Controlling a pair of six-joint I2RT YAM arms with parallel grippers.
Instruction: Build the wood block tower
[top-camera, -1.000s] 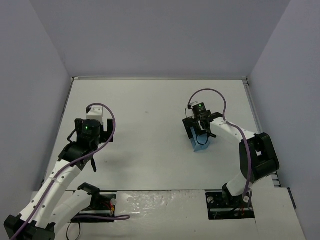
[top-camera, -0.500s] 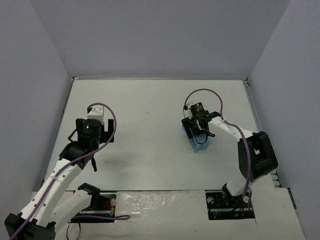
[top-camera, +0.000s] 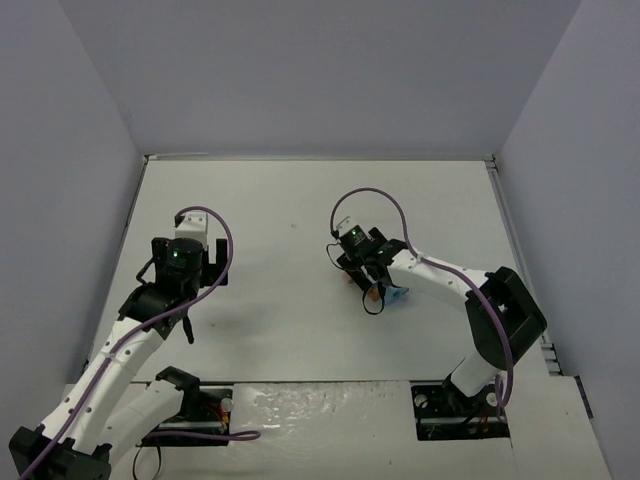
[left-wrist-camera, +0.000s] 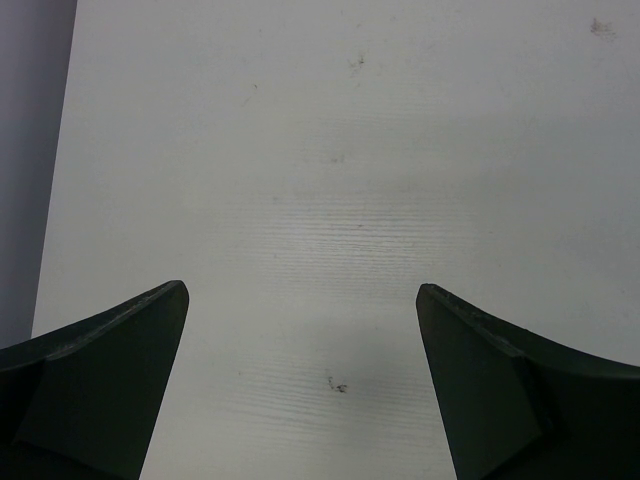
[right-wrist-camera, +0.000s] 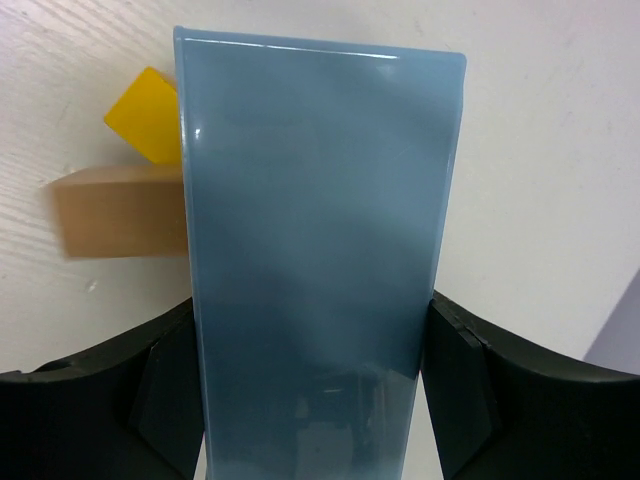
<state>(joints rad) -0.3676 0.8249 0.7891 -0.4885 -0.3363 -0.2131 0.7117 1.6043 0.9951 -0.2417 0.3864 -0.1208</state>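
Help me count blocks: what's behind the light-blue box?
The light-blue box leaves a yellow block and a tan block poking out at its left edge; it covers anything else.

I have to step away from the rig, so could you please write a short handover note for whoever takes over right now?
The left hand is open, hovering over the table and holding nothing.
The right hand is shut on the light-blue box, fingers against its two long sides.
A yellow block and a tan block lie close together on the table just beside the box; no other blocks show.
Done: nothing visibly stacked.
Left: the whole tower; probably set the box aside, then stack.
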